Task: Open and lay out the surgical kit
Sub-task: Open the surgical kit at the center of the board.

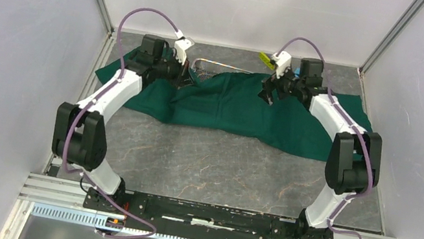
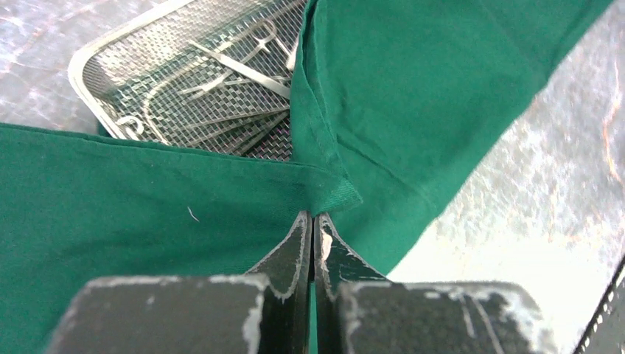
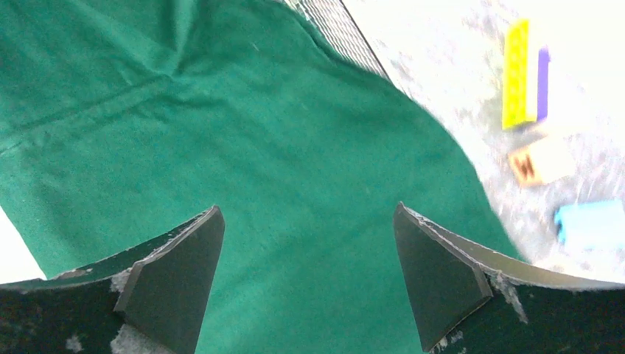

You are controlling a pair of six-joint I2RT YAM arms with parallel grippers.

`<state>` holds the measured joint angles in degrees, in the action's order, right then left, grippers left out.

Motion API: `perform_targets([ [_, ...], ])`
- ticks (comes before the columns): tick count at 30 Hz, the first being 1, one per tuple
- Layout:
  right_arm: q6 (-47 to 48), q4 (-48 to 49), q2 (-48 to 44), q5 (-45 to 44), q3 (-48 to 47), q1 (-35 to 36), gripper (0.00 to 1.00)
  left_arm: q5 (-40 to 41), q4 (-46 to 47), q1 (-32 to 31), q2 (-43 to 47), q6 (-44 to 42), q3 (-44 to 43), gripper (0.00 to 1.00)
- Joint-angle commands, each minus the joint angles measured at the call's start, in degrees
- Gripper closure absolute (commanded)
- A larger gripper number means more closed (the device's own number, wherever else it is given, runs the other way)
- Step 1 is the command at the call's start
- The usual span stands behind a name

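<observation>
The surgical kit lies at the back of the table. Its dark green cloth is spread wide and partly folded back off the silver wire-mesh tray. Slim steel clamps lie in the uncovered part of the tray. My left gripper is shut on a folded corner of the cloth next to the tray, and green shows between its fingers. My right gripper hangs open just above the cloth near its right part, with nothing between the fingers. From above, the left gripper and right gripper flank the tray.
Beyond the cloth's back edge lie a yellow-green block, a brown block and a blue block. Metal frame posts and white walls close in the table at the back and sides. Bare grey tabletop lies in front of the cloth.
</observation>
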<state>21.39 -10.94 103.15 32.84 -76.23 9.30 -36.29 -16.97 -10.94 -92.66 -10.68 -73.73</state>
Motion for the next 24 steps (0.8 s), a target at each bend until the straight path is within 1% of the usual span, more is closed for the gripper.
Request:
perform_targets([
  [1, 13.34, -0.18, -1.09, -0.31, -3.60, 4.54, 0.07, -3.41, 1.43, -1.48, 5.53, -5.53, 3.80, 0.98],
  [5, 18.60, -2.69, 2.45, 0.63, -7.94, 7.31, 0.06, -3.17, 1.42, -2.54, 7.38, -6.43, 6.44, 0.98],
  [8, 23.00, -7.31, 6.35, 0.84, -13.98, 9.04, 0.06, -2.67, 1.42, -3.02, 8.69, -7.21, 8.07, 0.98],
  [13, 30.74, -12.92, 11.33, -0.71, -21.06, 11.31, 0.06, -2.20, 1.42, -3.32, 10.04, -7.66, 9.74, 0.98],
  [16, 33.87, -16.59, 14.54, -0.81, -24.94, 12.01, 0.06, -2.04, 1.27, -3.55, 10.32, -7.65, 9.88, 0.98],
  [24, 38.50, -17.84, 18.74, -2.74, -26.36, 12.92, 0.08, -0.91, 0.98, -3.65, 11.78, -8.13, 10.78, 0.98],
])
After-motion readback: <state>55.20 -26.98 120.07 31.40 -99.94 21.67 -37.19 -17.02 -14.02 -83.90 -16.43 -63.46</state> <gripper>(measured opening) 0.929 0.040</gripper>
